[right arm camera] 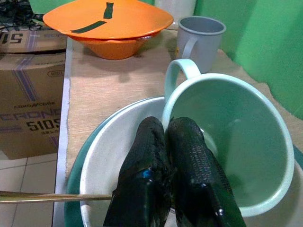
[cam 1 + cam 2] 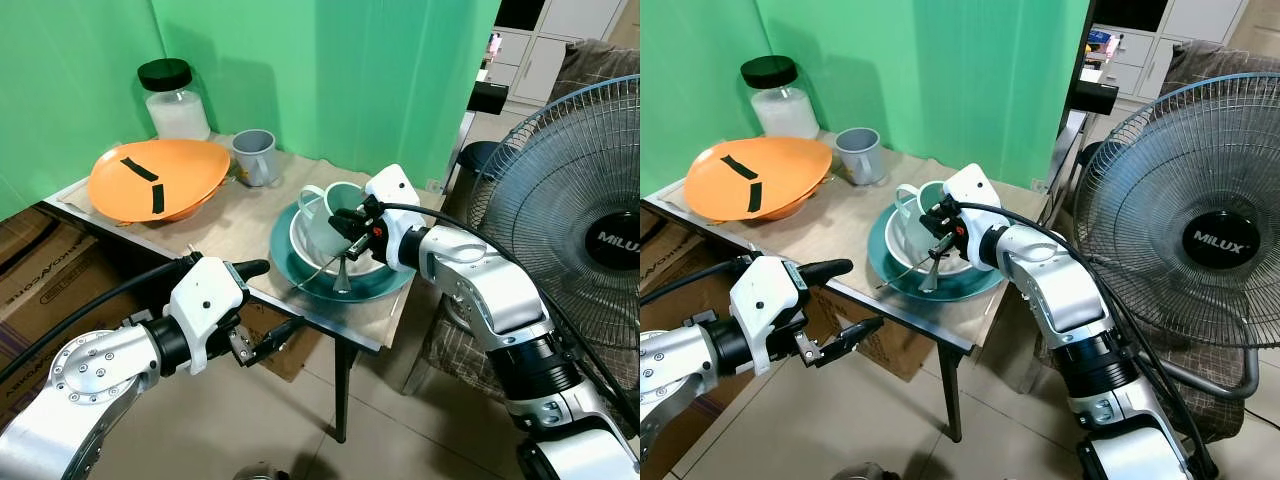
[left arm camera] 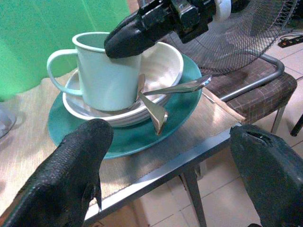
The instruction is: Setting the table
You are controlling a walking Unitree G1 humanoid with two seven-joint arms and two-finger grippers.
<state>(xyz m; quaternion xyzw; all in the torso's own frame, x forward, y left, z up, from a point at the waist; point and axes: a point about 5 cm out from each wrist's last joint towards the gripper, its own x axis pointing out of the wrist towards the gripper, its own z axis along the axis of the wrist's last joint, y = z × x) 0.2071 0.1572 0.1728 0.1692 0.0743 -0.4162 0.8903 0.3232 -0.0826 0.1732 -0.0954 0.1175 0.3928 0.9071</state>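
A mint mug (image 2: 325, 215) stands in a white bowl (image 2: 300, 245) on a teal plate (image 2: 385, 283) near the table's front right corner. A spoon (image 3: 156, 111) and a fork (image 3: 184, 86) lean out of the bowl onto the plate. My right gripper (image 2: 350, 222) is shut on the mug's rim, one finger inside and one outside, as the right wrist view (image 1: 165, 175) shows. My left gripper (image 2: 268, 305) hangs open above table height, just in front of the table's front edge, its fingers (image 3: 71, 175) spread wide and pointing toward the plate.
Farther back on the table sit an orange bowl (image 2: 155, 180) with black strips, a grey mug (image 2: 255, 155) and a black-lidded jar (image 2: 175, 100). A large fan (image 2: 580, 230) stands close on the right. Cardboard boxes (image 2: 50, 280) lie left of the table's metal edge (image 2: 320, 320).
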